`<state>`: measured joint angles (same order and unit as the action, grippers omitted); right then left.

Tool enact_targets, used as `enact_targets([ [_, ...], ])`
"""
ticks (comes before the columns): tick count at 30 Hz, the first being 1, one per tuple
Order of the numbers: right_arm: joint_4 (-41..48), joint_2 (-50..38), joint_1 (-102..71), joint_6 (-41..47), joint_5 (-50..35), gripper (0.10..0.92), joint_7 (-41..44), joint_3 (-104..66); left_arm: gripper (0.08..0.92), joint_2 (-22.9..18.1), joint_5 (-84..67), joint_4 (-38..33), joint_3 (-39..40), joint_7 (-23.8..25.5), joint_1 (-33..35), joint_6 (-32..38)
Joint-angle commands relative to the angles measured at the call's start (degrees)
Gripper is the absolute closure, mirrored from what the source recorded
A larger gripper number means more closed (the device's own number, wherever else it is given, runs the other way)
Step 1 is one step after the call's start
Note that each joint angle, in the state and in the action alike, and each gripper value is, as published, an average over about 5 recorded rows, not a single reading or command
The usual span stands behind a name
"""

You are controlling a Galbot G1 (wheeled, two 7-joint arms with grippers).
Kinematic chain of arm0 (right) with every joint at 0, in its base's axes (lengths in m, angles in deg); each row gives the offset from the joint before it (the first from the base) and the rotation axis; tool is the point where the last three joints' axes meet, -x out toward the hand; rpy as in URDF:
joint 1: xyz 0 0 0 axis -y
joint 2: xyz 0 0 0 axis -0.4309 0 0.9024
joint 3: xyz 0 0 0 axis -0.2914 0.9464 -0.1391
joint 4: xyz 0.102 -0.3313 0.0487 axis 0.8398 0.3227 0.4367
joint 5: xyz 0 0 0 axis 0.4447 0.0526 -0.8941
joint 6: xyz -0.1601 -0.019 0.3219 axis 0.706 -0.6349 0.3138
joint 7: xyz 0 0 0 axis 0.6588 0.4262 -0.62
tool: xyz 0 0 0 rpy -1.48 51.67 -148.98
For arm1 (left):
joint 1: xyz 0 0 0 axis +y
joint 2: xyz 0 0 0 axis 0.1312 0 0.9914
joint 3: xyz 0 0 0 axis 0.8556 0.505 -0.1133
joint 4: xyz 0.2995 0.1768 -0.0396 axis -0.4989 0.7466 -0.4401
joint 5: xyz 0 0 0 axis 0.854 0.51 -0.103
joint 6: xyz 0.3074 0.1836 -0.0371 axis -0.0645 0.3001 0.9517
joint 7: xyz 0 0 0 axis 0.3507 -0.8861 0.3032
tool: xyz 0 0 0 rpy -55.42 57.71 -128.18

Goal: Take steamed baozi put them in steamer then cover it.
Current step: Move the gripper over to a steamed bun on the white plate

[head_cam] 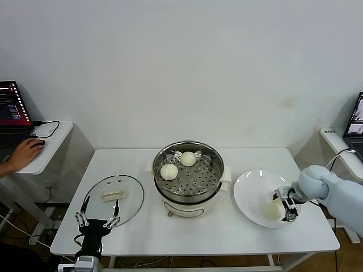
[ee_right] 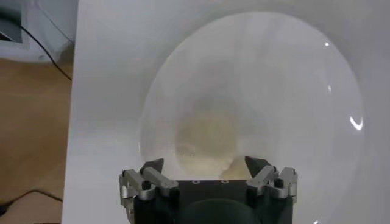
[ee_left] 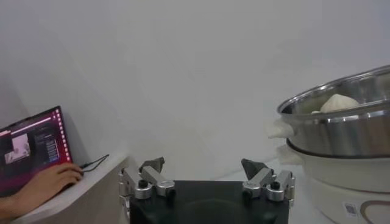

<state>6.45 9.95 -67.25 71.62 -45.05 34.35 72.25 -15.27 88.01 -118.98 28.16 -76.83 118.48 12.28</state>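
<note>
The steamer (head_cam: 188, 182) stands at the table's centre with two baozi (head_cam: 169, 171) (head_cam: 188, 158) on its perforated tray. Its wall (ee_left: 341, 131) and one bun (ee_left: 338, 102) show in the left wrist view. The glass cover (head_cam: 131, 203) lies flat on the table to the left of the steamer. Two baozi (head_cam: 273, 210) lie on the white plate (head_cam: 252, 195) at the right. My right gripper (head_cam: 286, 205) is open and low over the plate, with its fingers on either side of one bun (ee_right: 207, 143). My left gripper (head_cam: 97, 218) is open and empty, parked over the cover's front edge.
A side table at the left holds a laptop (head_cam: 12, 107) and a person's hand (head_cam: 25, 151) on a mouse. Another laptop (head_cam: 356, 116) stands on a stand at the far right. The table's front edge is just below both grippers.
</note>
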Motion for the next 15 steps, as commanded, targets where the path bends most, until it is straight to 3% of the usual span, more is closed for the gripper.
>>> enact_targets([
  [1,2.84,2.89,-2.28,-0.10,1.19,0.246,-0.58,-1.46,0.177,0.05,-0.04,0.18,-0.07,-0.03,-0.11,0.01],
  [15,3.32,3.12,-0.69,0.23,0.68,0.453,0.01,-1.48,0.177,-0.06,-0.07,0.07,0.02,-0.06,-0.25,0.03],
])
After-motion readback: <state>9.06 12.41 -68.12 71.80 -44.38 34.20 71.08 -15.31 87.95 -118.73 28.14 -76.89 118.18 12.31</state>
